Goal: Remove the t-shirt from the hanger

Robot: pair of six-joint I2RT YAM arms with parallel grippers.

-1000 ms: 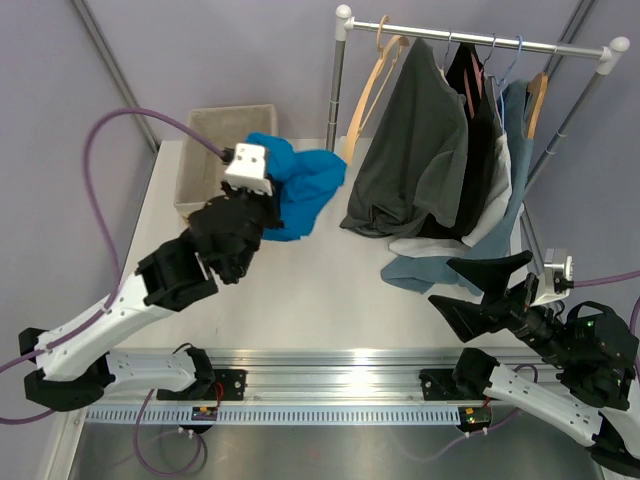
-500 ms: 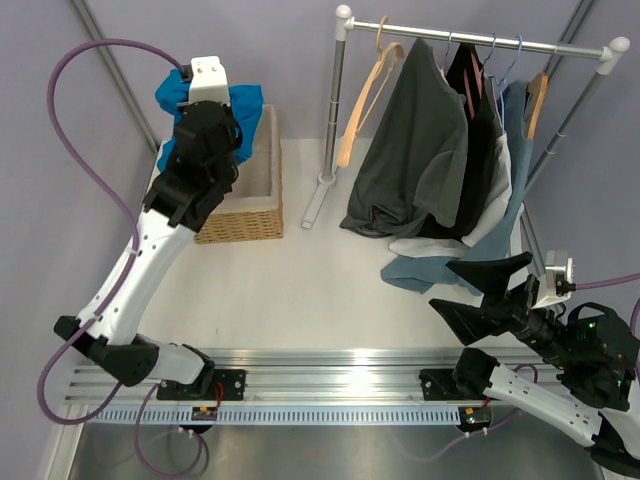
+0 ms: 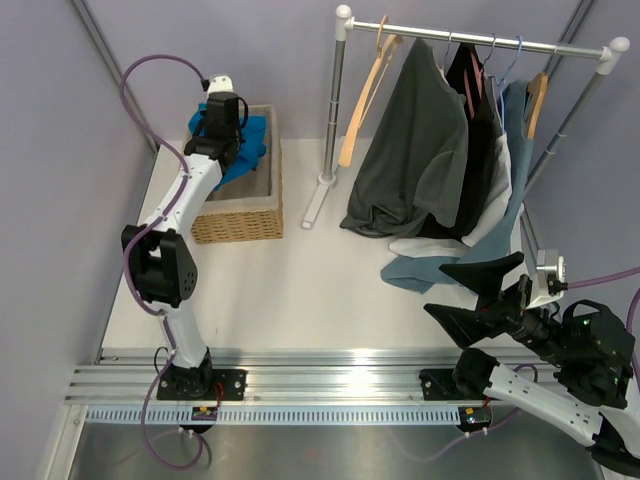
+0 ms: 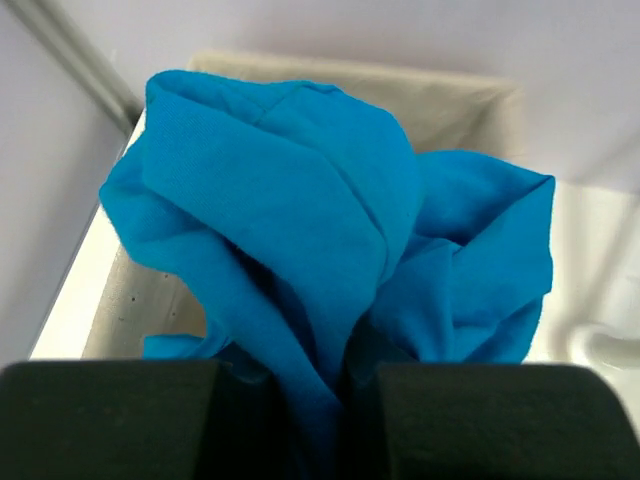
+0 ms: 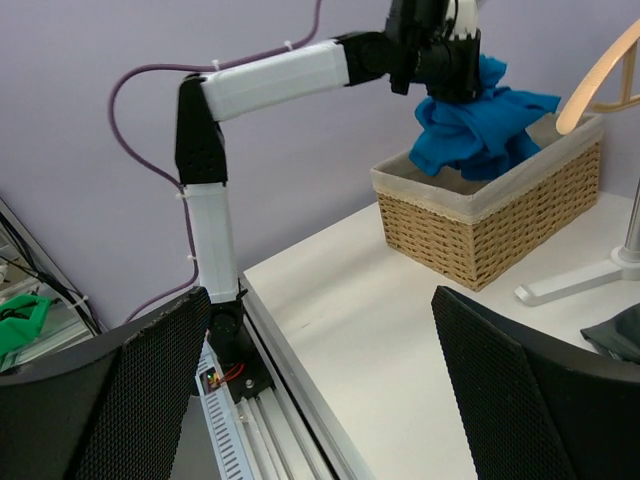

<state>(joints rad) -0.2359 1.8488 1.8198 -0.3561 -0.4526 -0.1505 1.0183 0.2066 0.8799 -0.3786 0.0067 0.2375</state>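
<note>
Plain lilac walls (image 3: pixel 250 50) close in a white table (image 3: pixel 300 290) under soft, even light. A grey strut (image 3: pixel 112 62) slants across the left wall. A metal clothes rail (image 3: pixel 480 38) stands far right, and a ribbed aluminium track (image 3: pixel 320 372) runs along the near edge.

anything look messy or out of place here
Yes. On the rack, a pale blue garment sags low, its hem seemingly resting on the table. The blue t-shirt is bunched, pinched in the left fingers over the basket.
</note>
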